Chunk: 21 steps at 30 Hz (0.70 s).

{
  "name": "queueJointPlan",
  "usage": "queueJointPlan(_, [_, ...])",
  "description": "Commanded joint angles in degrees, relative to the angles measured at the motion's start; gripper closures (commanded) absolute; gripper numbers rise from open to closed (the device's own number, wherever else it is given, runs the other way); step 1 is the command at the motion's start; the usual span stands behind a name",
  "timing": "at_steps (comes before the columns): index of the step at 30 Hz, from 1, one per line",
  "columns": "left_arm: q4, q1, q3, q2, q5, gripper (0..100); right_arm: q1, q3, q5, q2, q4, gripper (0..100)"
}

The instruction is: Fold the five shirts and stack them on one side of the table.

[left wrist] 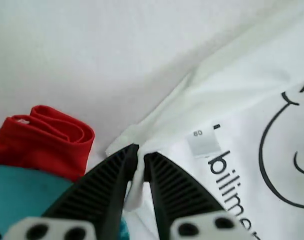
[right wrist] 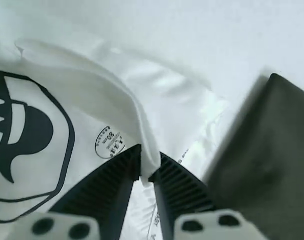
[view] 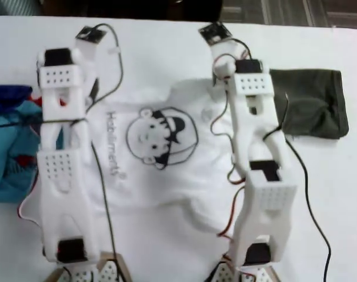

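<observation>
A white shirt [view: 160, 153] with a cartoon face print lies spread in the middle of the table between my two arms. My left gripper [left wrist: 140, 156] is shut on a fold of the white shirt [left wrist: 242, 125] at its edge. My right gripper [right wrist: 149, 160] is shut on a raised fold of the white shirt [right wrist: 91, 95] near a small round label. A folded dark shirt [view: 310, 103] rests on the table at the right, and its corner [right wrist: 262, 155] lies close beside the right gripper. Red [left wrist: 46, 137] and teal [left wrist: 26, 192] cloth sits beside the left gripper.
A heap of blue and teal shirts [view: 10, 141] lies at the table's left edge, partly under the left arm [view: 63, 158]. The right arm [view: 260, 170] crosses the white shirt's right side. Black cables trail over the white table [view: 337, 194].
</observation>
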Motion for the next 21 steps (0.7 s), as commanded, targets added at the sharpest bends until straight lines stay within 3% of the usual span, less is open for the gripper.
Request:
queueJointPlan(1, [1.1,0.6,13.6,-15.2,-0.4,97,-0.6,-2.5,0.1,-7.7,6.2,98.1])
queueJointPlan(8, [0.8,0.6,44.4,-38.5,-0.6,97,-1.3,-1.8,0.1,-16.8,18.2,98.1])
queueJointPlan(11, [0.8,0.4,53.8,-46.6,-0.7,97,-3.4,5.2,0.0,-22.7,22.5,98.0])
queueJointPlan(21, [-3.7,0.4,78.9,-58.4,-6.9,97,-4.0,65.5,1.1,-64.5,4.2,98.0])
